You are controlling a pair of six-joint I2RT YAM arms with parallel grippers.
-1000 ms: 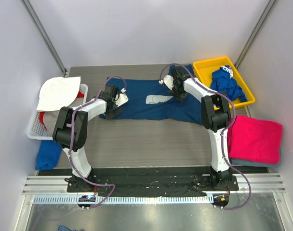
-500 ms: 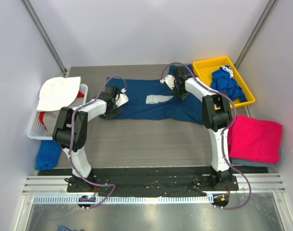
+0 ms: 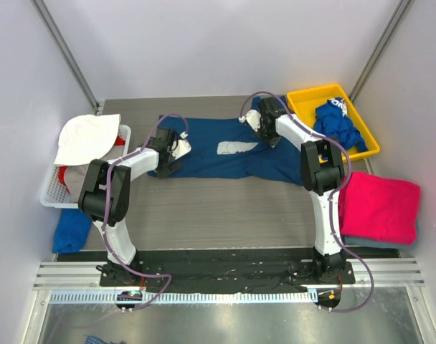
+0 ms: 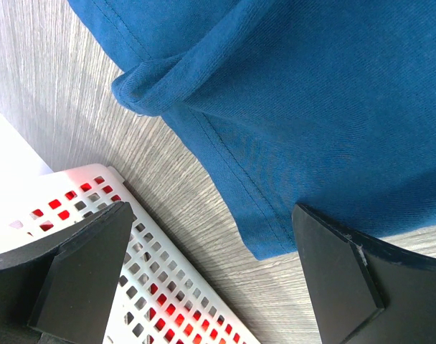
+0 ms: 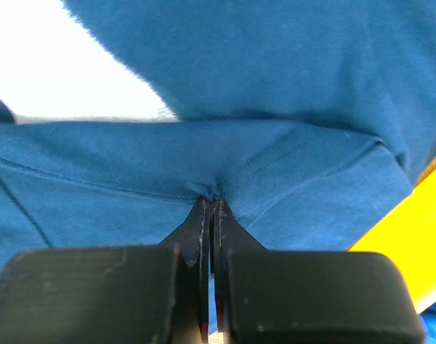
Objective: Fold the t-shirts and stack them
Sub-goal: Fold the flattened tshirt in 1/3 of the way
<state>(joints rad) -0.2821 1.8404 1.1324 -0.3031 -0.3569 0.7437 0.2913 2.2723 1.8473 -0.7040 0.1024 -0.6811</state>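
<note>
A navy t-shirt (image 3: 211, 149) with a white print (image 3: 237, 147) lies spread across the table. My right gripper (image 3: 265, 133) is at its far right part, and in the right wrist view this gripper (image 5: 211, 203) is shut, pinching a fold of the navy cloth (image 5: 290, 86). My left gripper (image 3: 168, 163) is at the shirt's left end. In the left wrist view it (image 4: 211, 276) is open, and the shirt's hem corner (image 4: 272, 240) lies on the table between its fingers. A magenta-pink t-shirt (image 3: 379, 206) lies folded at the right. A royal-blue t-shirt (image 3: 338, 124) is bunched in the yellow tray.
The yellow tray (image 3: 302, 100) sits at the back right, close to my right gripper; its rim (image 5: 411, 244) shows in the right wrist view. A white perforated basket (image 3: 51, 192) with a white cloth (image 3: 85, 136) stands left, beside my left fingers (image 4: 85, 265). Another blue cloth (image 3: 72, 229) lies front left.
My right gripper has closed onto the navy shirt's cloth. The left arm has not moved.
</note>
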